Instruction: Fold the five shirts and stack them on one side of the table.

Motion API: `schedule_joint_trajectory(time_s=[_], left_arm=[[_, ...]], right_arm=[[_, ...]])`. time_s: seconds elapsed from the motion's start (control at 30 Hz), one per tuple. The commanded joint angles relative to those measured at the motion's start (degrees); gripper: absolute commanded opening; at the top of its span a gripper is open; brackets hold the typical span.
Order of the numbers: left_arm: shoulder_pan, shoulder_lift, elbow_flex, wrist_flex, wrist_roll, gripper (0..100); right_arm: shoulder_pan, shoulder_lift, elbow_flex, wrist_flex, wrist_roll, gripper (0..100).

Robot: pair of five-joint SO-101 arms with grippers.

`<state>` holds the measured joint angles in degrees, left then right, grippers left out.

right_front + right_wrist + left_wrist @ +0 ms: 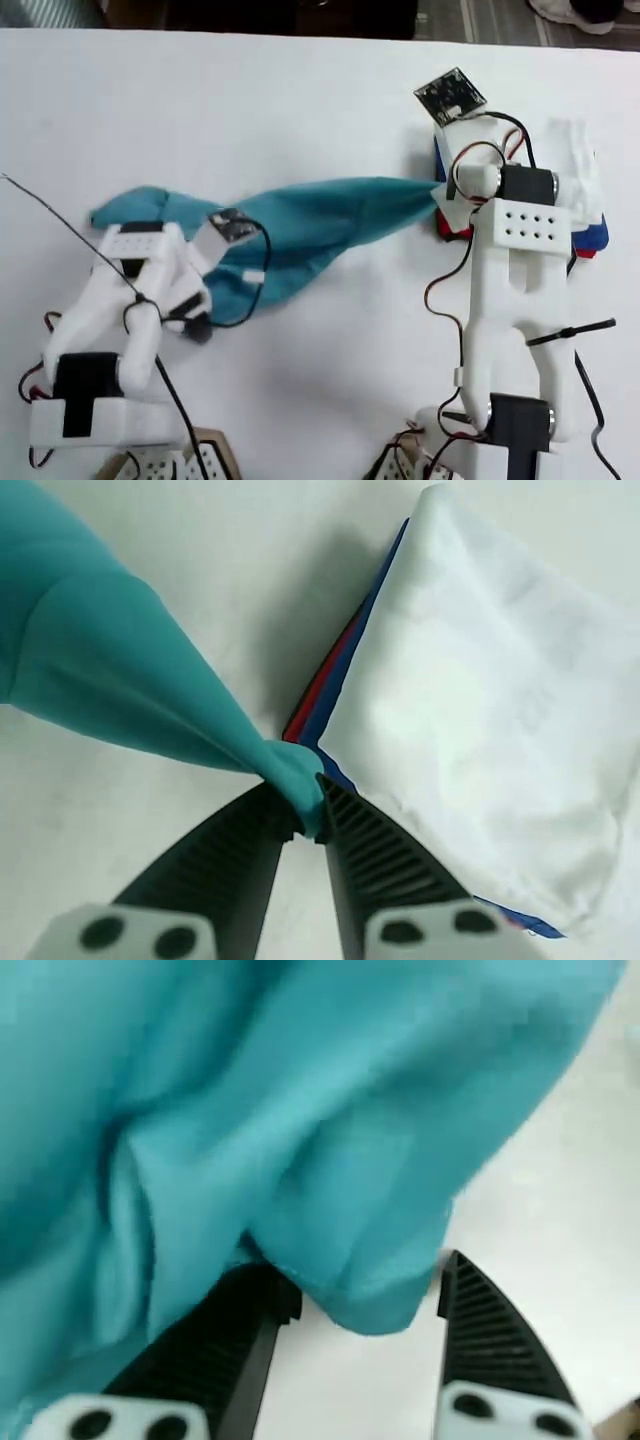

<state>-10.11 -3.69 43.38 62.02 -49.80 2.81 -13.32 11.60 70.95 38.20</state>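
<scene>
A teal shirt point(310, 230) lies stretched across the table's middle, bunched and twisted. My right gripper point(443, 203) is shut on the shirt's right tip, and in the right wrist view the gripper point(311, 808) pinches that teal tip point(120, 670) beside the stack. My left gripper point(195, 318) sits at the shirt's left part; in its own view the gripper point(350, 1305) is open, with a fold of teal cloth point(300, 1140) hanging between the jaws. A stack of folded shirts point(580, 185), white on top point(490, 710) over blue and red layers, lies on the right side.
The white table point(300, 90) stretches bare behind the shirt. Arm cables point(440, 290) loop over the near middle. The right arm's body covers part of the stack. The table's far edge point(300, 33) runs along the back.
</scene>
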Motion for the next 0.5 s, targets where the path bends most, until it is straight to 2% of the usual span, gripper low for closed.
schedule_joint_trajectory(time_s=[0.0,0.13,0.2,0.47], left_arm=[[-0.53,0.26,-5.76,-0.09,4.48,21],[0.97,0.26,-10.42,5.63,5.19,1],[1.85,0.26,-12.18,9.76,5.19,4],[7.03,0.18,-19.38,26.20,5.19,3]], right_arm=[[0.92,-0.22,-1.76,-0.92,-0.18,2.0],[0.92,-0.22,-1.76,-0.92,-0.18,2.0],[0.92,-0.22,-1.67,-1.10,-0.18,2.0],[0.66,-0.13,-1.67,-1.10,-0.18,2.0]])
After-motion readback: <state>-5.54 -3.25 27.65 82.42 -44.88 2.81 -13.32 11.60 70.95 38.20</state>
